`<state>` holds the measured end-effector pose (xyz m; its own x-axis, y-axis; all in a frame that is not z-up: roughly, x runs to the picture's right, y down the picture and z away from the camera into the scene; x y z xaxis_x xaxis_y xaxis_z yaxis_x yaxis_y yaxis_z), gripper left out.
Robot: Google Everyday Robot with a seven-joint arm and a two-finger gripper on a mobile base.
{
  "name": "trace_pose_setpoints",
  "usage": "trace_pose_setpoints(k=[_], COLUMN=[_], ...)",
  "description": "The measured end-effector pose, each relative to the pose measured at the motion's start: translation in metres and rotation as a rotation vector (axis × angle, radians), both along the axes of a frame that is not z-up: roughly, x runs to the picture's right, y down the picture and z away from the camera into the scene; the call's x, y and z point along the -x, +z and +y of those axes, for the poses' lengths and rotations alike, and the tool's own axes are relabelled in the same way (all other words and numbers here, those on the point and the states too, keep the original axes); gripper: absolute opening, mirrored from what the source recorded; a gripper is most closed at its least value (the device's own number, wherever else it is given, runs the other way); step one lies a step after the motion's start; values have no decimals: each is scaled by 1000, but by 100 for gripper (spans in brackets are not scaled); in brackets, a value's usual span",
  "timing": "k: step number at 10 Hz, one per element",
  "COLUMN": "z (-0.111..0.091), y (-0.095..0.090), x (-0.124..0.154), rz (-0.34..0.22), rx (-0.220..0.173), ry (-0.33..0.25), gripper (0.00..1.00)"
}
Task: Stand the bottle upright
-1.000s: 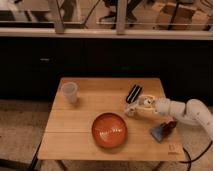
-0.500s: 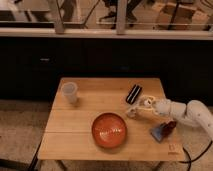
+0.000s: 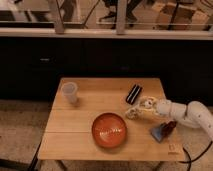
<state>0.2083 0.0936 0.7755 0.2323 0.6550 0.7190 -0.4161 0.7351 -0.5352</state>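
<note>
My gripper (image 3: 139, 108) is well above the right side of the wooden table (image 3: 75, 137), at the end of the white arm that comes in from the right. It sits between the black bar and the orange bowl. A small whitish-cream shape (image 3: 133, 113) at the gripper's tip looks like the bottle. It blends with the pale gripper, and I cannot tell whether it lies flat or tilted, or whether it is held.
A translucent plastic cup (image 3: 69, 92) stands at the table's back left. A large orange bowl (image 3: 109, 130) sits front centre. A flat black bar (image 3: 133, 93) lies behind the gripper. A blue and reddish-brown item (image 3: 163, 130) lies under the arm near the right edge.
The gripper has barely shifted. The other objects have not moved.
</note>
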Motion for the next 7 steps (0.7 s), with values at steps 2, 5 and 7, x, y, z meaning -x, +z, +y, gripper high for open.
trace_pose_setpoints(k=[2,5,7], z=[-2,-11,-17], y=[1,2,1], x=[2,6,7], rz=[13,37,44], rx=[6,13,19], ry=[-25,-64,-80], gripper=[3,3,3])
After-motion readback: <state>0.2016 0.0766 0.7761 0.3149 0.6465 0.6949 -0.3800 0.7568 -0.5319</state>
